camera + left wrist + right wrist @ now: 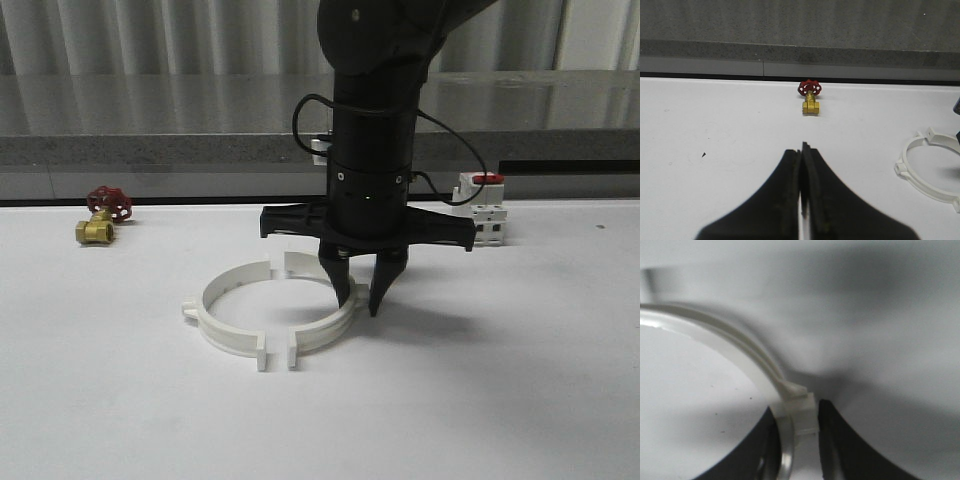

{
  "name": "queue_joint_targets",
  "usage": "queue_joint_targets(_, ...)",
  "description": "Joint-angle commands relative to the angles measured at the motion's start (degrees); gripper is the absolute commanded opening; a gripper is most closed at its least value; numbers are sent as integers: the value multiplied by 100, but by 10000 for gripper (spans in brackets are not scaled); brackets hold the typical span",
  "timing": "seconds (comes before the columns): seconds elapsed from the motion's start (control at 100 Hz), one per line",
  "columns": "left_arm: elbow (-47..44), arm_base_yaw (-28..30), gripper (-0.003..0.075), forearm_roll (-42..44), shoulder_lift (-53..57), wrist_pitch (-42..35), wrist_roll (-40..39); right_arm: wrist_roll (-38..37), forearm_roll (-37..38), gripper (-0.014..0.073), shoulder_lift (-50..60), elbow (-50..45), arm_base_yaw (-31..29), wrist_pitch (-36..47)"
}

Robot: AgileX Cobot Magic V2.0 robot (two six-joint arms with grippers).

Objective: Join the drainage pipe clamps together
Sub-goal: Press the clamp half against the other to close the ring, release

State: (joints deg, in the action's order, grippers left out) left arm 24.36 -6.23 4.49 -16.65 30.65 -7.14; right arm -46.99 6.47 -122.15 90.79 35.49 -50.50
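the right arm's black column hides the far right of the ring and part of the white breaker (483,207) with its red switch behind it. in the right wrist view the picture is blurred and close, so only one arc of a clamp with its outer tab is clear; the rest of the ring runs out of frame. in the left wrist view the ring is cut off at the frame's right edge, and a dark sliver there cannot be identified.

the two white drainage pipe clamps lie flat on the white table (520,400), near its middle. the left clamp half (222,318) and the right clamp half (322,328) face each other as a ring, with a narrow gap between their end tabs at 12 o'clock and again at 6 o'clock, so the ends sit just apart.

the right arm stands nearly vertical over the ring's 3 o'clock side, wrist pointing straight down. the right gripper (362,290) straddles the right clamp half there, one finger inside the band and one outside, pinching the band at its side tab.

the left gripper (803,180) hangs above bare table with its fingers pressed together, holding nothing. beyond it, near the table's back edge, sits a brass valve with a red handwheel (810,96), at about 10 o'clock from the ring.
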Motion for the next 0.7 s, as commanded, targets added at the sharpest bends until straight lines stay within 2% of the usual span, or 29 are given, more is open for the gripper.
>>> queue_joint_targets(0.0,142,-37,-21,-40,-37,-441,-1,6,6,49,349,180,-4,107)
queue_joint_targets(0.69,142,-37,-21,-40,-37,-441,-1,-2,-142,49,343,180,48,364)
